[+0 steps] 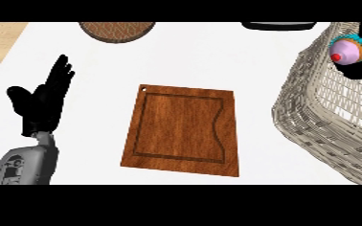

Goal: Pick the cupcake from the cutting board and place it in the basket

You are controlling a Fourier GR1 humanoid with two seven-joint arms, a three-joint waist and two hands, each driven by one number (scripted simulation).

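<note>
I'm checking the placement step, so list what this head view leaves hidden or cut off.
- Right hand: only a dark bit shows under the cupcake at the right edge; grip unclear.
- Basket: cut by the right edge; floor only partly seen.
- Brown woven round object and black object: cut by the top edge, not identifiable.
</note>
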